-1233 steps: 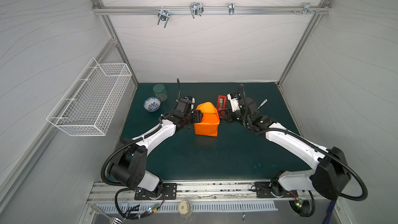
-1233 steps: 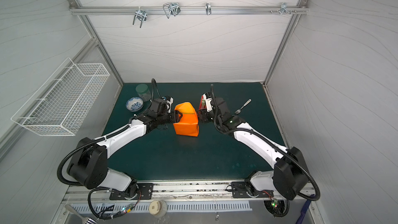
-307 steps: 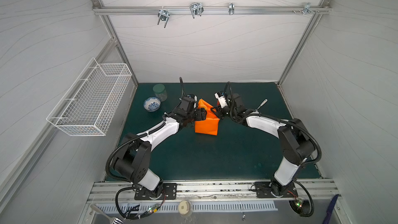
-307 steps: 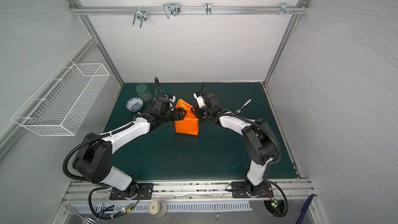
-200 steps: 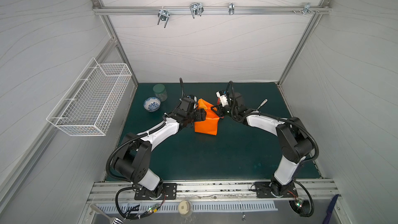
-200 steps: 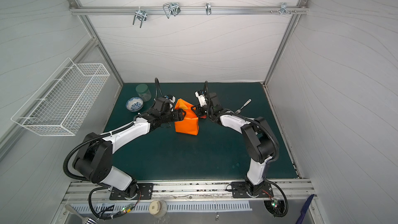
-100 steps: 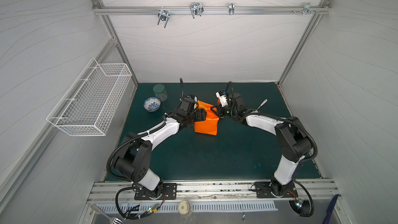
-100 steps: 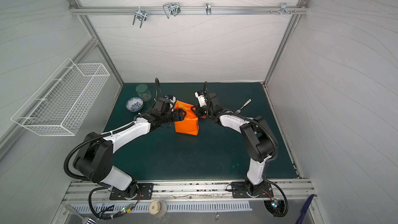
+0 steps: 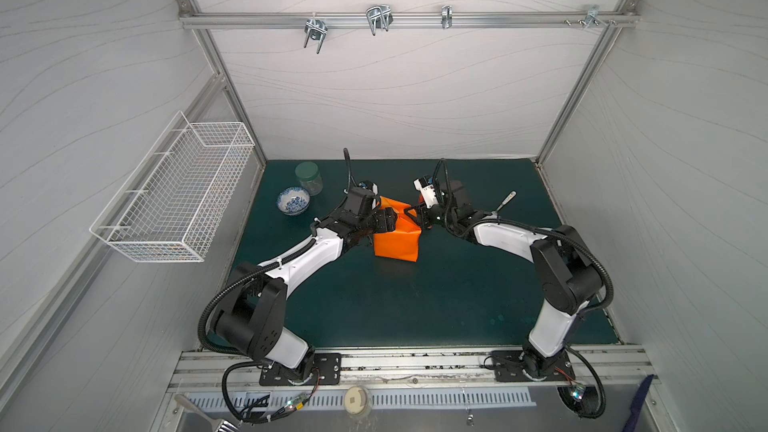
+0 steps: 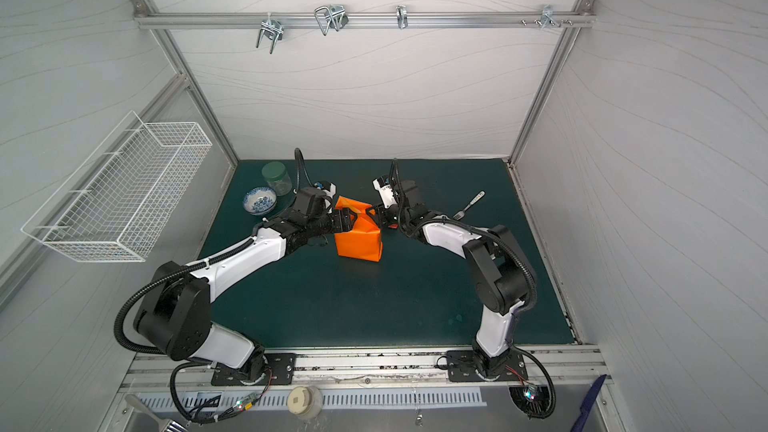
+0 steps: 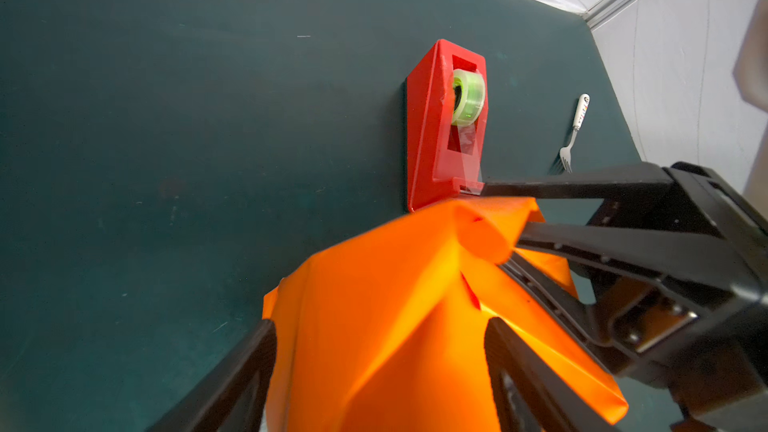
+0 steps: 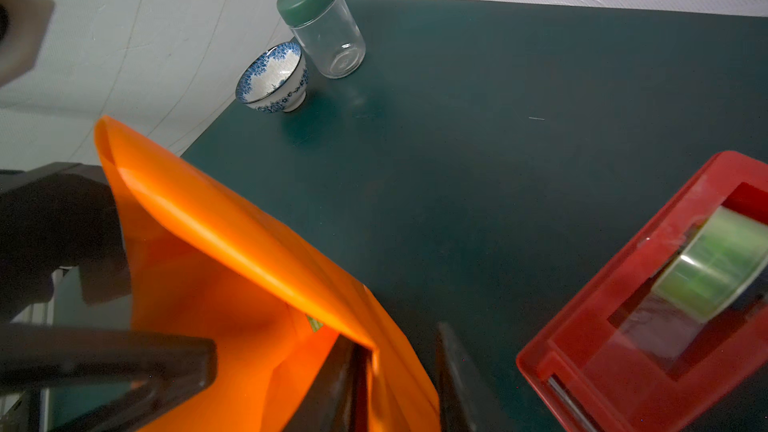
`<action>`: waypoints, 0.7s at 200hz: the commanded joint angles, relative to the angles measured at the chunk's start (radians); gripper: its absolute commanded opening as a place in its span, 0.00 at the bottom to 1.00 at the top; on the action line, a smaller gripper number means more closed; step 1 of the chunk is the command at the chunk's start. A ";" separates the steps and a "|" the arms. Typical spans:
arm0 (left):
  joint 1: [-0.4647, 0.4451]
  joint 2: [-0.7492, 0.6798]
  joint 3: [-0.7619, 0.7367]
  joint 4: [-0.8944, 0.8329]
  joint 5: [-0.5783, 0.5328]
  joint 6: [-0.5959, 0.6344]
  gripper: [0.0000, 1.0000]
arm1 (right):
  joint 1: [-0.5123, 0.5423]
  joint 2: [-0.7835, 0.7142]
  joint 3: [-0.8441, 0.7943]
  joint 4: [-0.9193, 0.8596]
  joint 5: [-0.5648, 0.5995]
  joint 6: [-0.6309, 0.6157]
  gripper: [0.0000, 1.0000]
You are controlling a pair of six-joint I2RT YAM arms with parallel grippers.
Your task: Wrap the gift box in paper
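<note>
Top views first. The paper [image 9: 395, 243] is folded into an orange parcel standing on the green table [image 9: 415, 305], toward the back. My two grippers meet at its peak: my left gripper [image 9: 388, 220] is at the upper left corner and my right gripper [image 10: 376, 216] is at the raised flap on the upper right.

Left wrist cam: my left gripper [image 11: 380, 326] has its jaws spread wide and the paper [image 11: 374, 284] fills the gap. I honestly can't tell if they're squeezing it or just straddling it. Facing it, my right gripper [image 11: 503, 216] has its jaws partway apart with the flap's curled tip between them. Its upper finger is right by the front lip of the red tape dispenser [image 11: 428, 139].

Right wrist cam: the flap's edge runs between my right fingers [image 12: 349, 367], and I can't tell whether it's pinched. The gift box [image 12: 314, 323] is almost entirely hidden, with only a tiny yellow-green sliver peeking from inside the fold. The tape dispenser [image 12: 602, 347] stands just beside the parcel.
</note>
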 commanded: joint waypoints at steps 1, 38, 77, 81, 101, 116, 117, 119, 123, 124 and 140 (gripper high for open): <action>0.013 -0.024 0.019 -0.009 -0.022 0.006 0.80 | 0.009 -0.031 -0.016 -0.030 0.003 -0.026 0.36; 0.017 -0.036 -0.008 0.003 -0.005 0.004 0.80 | 0.009 -0.061 -0.011 -0.051 -0.009 -0.023 0.40; 0.017 -0.038 -0.034 0.012 0.012 -0.006 0.79 | 0.010 -0.125 -0.026 -0.090 -0.012 -0.002 0.49; 0.017 -0.038 -0.037 0.014 0.012 -0.006 0.79 | 0.011 -0.135 -0.027 -0.099 -0.008 0.001 0.50; 0.017 -0.039 -0.047 0.017 0.012 -0.007 0.79 | 0.022 -0.197 -0.050 -0.147 0.040 0.003 0.53; 0.017 -0.038 -0.053 0.022 0.014 -0.010 0.79 | 0.048 -0.250 -0.071 -0.190 0.091 -0.009 0.54; 0.017 -0.036 -0.053 0.022 0.014 -0.010 0.79 | 0.050 -0.254 -0.072 -0.195 0.093 -0.011 0.54; 0.017 -0.035 -0.053 0.021 0.014 -0.010 0.79 | 0.055 -0.259 -0.074 -0.201 0.099 -0.014 0.54; 0.017 -0.035 -0.053 0.021 0.015 -0.010 0.79 | 0.066 -0.271 -0.078 -0.216 0.113 -0.022 0.54; 0.017 -0.035 -0.053 0.020 0.014 -0.010 0.79 | 0.067 -0.275 -0.079 -0.220 0.116 -0.024 0.54; 0.017 -0.034 -0.053 0.021 0.015 -0.012 0.79 | 0.116 -0.325 -0.100 -0.267 0.201 -0.065 0.54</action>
